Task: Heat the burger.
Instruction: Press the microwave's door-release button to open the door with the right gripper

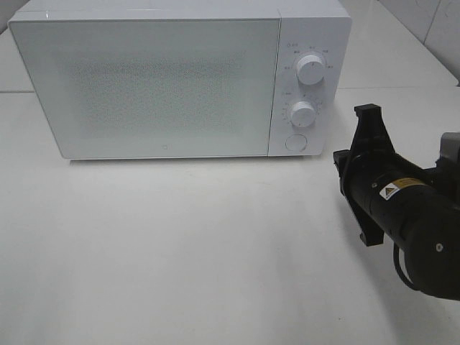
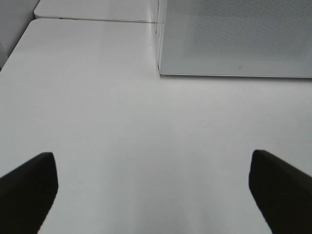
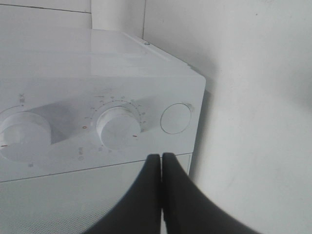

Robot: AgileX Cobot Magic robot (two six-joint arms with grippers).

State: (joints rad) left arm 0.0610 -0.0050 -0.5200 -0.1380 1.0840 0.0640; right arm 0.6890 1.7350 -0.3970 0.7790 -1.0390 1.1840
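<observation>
The burger is out of view in every frame. A white microwave (image 1: 165,79) stands at the back of the table with its door closed. My right gripper (image 3: 161,158) is shut on nothing, its two dark fingers pressed together. It hovers close in front of the control panel, near the lower dial (image 3: 118,127) and the round button (image 3: 175,118). The right arm (image 1: 392,194) reaches in from the right edge beside the panel. My left gripper (image 2: 156,195) is open over bare table, facing the microwave's front corner (image 2: 160,73).
The control panel carries an upper dial (image 1: 310,69), a lower dial (image 1: 303,113) and a round button (image 1: 295,142). A white table (image 1: 180,251) spreads in front of the microwave. A seam (image 2: 92,19) joins a second tabletop behind.
</observation>
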